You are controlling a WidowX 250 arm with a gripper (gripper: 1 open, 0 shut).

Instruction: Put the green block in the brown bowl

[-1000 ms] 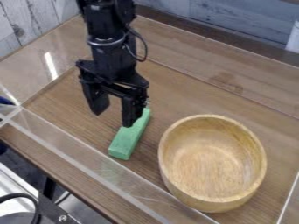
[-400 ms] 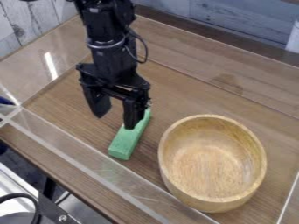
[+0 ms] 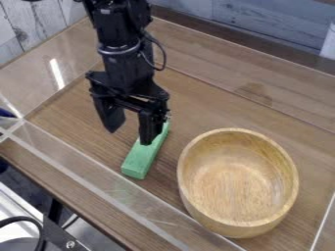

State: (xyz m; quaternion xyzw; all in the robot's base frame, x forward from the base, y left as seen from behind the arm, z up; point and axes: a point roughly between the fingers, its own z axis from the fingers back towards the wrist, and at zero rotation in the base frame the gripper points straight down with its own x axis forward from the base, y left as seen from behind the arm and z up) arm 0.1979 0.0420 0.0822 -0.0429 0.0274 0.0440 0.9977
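The green block (image 3: 144, 153) lies flat on the wooden table, its long side running from near left to far right. Just right of it sits the brown bowl (image 3: 237, 181), wide, shallow and empty inside. My black gripper (image 3: 131, 123) hangs over the block's far end with its jaws open. One finger (image 3: 152, 125) is right at the block's far tip; the other finger (image 3: 112, 115) stands to its left over bare table. Nothing is held between them.
A clear plastic wall (image 3: 78, 175) runs along the table's near edge, close to the block and the bowl. A white plank wall (image 3: 39, 25) stands behind on the left. The arm (image 3: 120, 39) rises from the gripper toward the top.
The gripper has sunk slightly toward the block over the last second. Block and bowl have not moved.
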